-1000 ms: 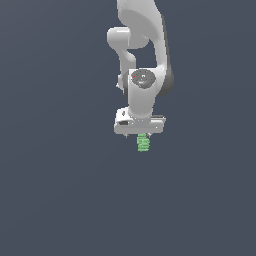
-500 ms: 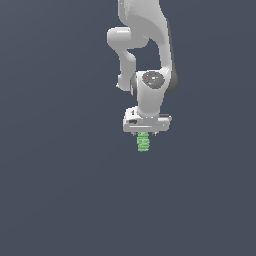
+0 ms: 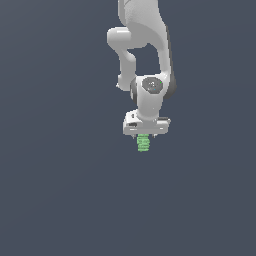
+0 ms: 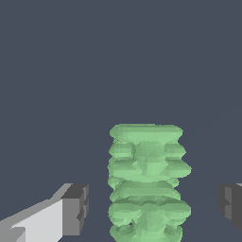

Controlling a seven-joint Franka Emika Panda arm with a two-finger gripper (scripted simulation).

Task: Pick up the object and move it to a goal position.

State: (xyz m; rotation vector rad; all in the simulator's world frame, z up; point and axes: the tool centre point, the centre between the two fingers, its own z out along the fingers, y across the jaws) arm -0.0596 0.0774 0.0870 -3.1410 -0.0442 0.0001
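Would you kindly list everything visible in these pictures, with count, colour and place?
stub: one, bright green, ribbed, directly under the gripper, standing between the fingers in the wrist view, with a gap to each.
surface: one, plain dark grey-blue, filling both views.
fingers: two, dark grey pads on white, one on either side of the stub.
gripper: one, white, pointing down, open around the stub.
arm: one, white, reaching down from the exterior view's top.

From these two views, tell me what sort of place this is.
Likely a bare simulated test scene: flat, featureless grey surroundings with no furniture, a smooth white arm whose gripper has its fingers apart, and a blocky green ribbed stub.
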